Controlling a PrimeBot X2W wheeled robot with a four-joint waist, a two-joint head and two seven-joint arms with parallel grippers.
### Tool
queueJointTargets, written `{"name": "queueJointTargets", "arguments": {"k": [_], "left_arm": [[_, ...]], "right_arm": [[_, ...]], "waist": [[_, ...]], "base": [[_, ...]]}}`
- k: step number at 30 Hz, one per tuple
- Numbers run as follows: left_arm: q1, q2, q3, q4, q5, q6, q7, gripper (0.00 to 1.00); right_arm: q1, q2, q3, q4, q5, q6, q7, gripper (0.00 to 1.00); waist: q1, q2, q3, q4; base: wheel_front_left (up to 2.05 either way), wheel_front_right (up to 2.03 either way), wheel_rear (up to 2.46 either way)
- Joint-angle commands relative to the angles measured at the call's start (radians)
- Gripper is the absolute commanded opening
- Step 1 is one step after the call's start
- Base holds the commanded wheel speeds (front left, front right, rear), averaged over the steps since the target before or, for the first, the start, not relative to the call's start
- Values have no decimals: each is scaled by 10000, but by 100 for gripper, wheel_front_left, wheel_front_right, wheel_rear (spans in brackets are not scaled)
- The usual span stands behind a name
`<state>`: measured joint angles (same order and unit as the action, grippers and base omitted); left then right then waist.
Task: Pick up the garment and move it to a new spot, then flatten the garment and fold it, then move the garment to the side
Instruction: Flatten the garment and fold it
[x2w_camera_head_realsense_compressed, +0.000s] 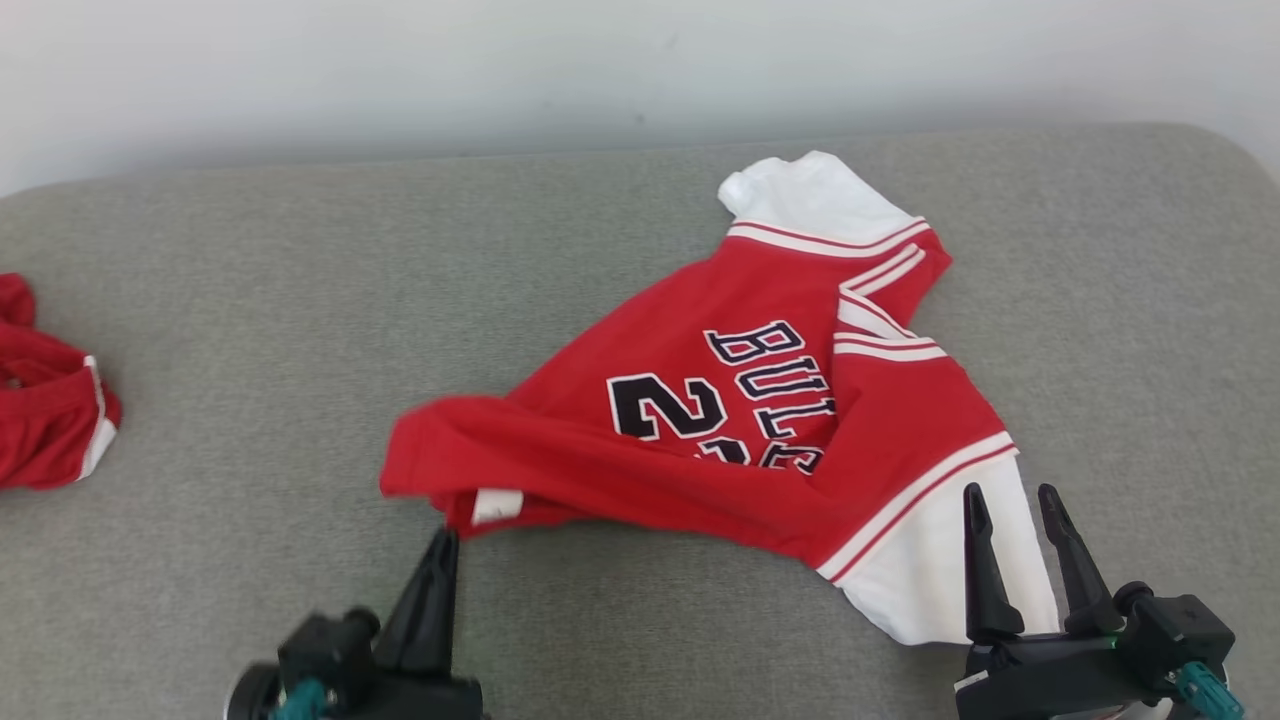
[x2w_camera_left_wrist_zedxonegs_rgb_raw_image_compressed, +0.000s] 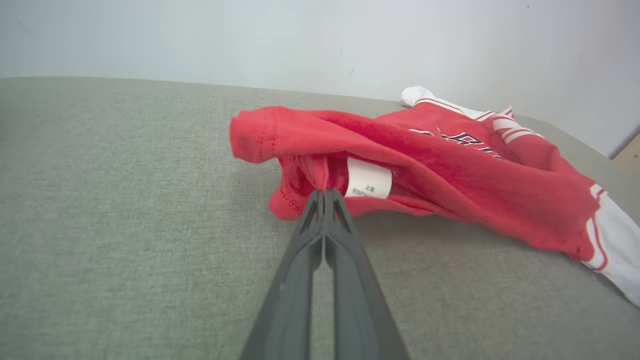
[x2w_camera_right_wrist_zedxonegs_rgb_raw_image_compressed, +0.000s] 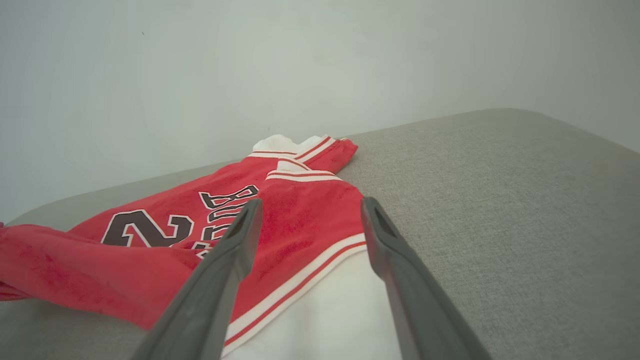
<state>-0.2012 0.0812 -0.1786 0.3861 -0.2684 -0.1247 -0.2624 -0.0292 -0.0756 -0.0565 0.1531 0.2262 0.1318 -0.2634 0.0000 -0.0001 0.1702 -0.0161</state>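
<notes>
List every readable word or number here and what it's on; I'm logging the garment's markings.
"BUL": black letters on the jersey; the rest is hidden by a fold.
"2": black number on the jersey, followed by a digit that a fold cuts off.
White tag inside the hem: print too small to read.

The garment lies on the bench, with the wall behind it. Well to the garment's left lies a second piece of clothing. At the garment's near left corner the left gripper has its fingers pinched together on the edge, just beside the label. Over the garment's near right end is the right gripper, fingers apart.
</notes>
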Motion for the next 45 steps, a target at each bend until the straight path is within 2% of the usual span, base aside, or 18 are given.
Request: {"name": "queueJointTargets", "arguments": {"k": [1, 6, 10, 12, 13, 14, 15, 23, 27, 33, 34, 35, 40, 45], "left_arm": [[366, -52, -12, -199, 9, -47, -33, 0], [1626, -244, -184, -1037, -453, -23, -33, 0], [2075, -287, -449, -669, -704, 1, -33, 0], [2087, -292, -612, -311, -462, 82, -35, 0], [2078, -286, -665, 158, -621, 89, -34, 38], [1925, -296, -657, 91, -467, 139, -37, 91], [1841, -296, -546, 21, -553, 185, -35, 100], [1813, -304, 79, -626, -516, 277, -35, 100], [1606, -238, 301, -372, -332, 207, -34, 100], [1165, -158, 464, 774, -546, 100, -28, 100], [1089, -158, 370, 1005, -633, 81, -25, 10], [952, -122, 302, 1171, -648, 39, -26, 0], [780, -135, 137, 1062, -854, -26, -30, 0], [821, -135, -74, 334, -718, -60, -32, 0]], "right_arm": [[69, 49, 22, -22, 32, -23, -17, 100], [169, 65, -52, -86, 107, -23, -17, 100], [112, 71, -15, -66, 134, -23, -17, 100], [72, 65, 21, -39, 133, -23, -17, 100], [29, 28, 35, -21, 144, -23, -17, 100], [22, 6, 25, -12, 159, -23, -17, 100], [17, -20, 3, -14, 180, -23, -17, 100], [84, 13, 66, 43, 214, -23, -17, 100], [37, 27, 89, 87, 262, -23, -17, 100], [25, 8, 68, 101, 249, -24, -17, 100], [22, 9, 40, 96, 246, -24, -17, 100], [18, 15, 22, 79, 245, -24, -17, 100], [127, 47, -111, 2, 252, -24, -15, 100], [189, 87, -115, -19, 279, -24, -17, 100]], "waist": [[0, 1, -183, 264], [0, 1, -171, 586], [0, 1, -116, 693], [0, 1, -119, 702], [0, 1, -136, 706], [0, 1, -143, 708], [0, 1, -149, 716], [0, 1, -214, 570], [0, 1, -204, 373], [0, 1, -163, 151], [0, 1, -155, 130], [0, 1, -149, 118], [0, 1, -161, 210], [0, 1, -228, 364]], "base": [[0, 0, 0], [0, 0, 0], [0, 0, 0], [0, 0, 0], [0, 0, 0], [0, 0, 0], [0, 0, 0], [0, 0, 0], [0, 0, 0], [0, 0, 0], [0, 0, 0], [0, 0, 0], [0, 0, 0], [0, 0, 0]]}}
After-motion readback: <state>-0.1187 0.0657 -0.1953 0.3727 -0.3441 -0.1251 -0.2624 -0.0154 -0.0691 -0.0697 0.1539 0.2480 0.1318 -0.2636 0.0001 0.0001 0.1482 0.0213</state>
